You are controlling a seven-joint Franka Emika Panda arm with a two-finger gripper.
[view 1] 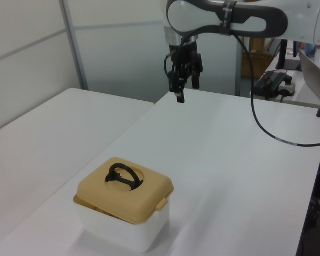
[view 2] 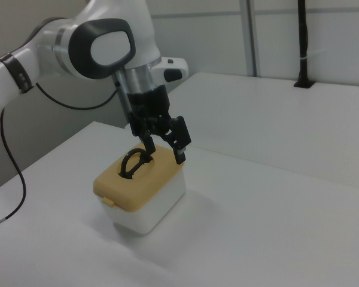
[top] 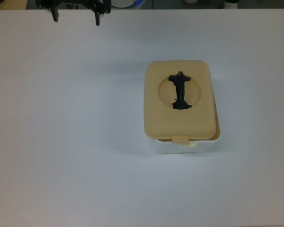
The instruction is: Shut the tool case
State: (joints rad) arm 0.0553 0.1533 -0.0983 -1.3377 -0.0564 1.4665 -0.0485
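The tool case point(top: 187, 147) is a white box standing on the white table, right of centre in the top view. Its tan lid point(top: 154, 109) lies on top, with a black handle point(top: 180, 90) in a round recess. A strip of white rim shows along the top view's right and near edges. My gripper point(top: 75, 19) hangs open and empty at the top view's upper left edge, far from the case. In the left view the gripper point(view 1: 186, 90) is high above the table's far end, behind the case point(view 1: 122, 224). In the right view the gripper point(view 2: 165, 153) overlaps the case point(view 2: 149, 206).
A second white table point(view 1: 37, 133) adjoins on the left view's left. A black cable point(view 1: 266, 128) hangs from the arm over the table's far right. Equipment and a laptop edge point(view 1: 314, 69) stand beyond the table. A black post point(view 2: 302, 42) rises at the back of the right view.
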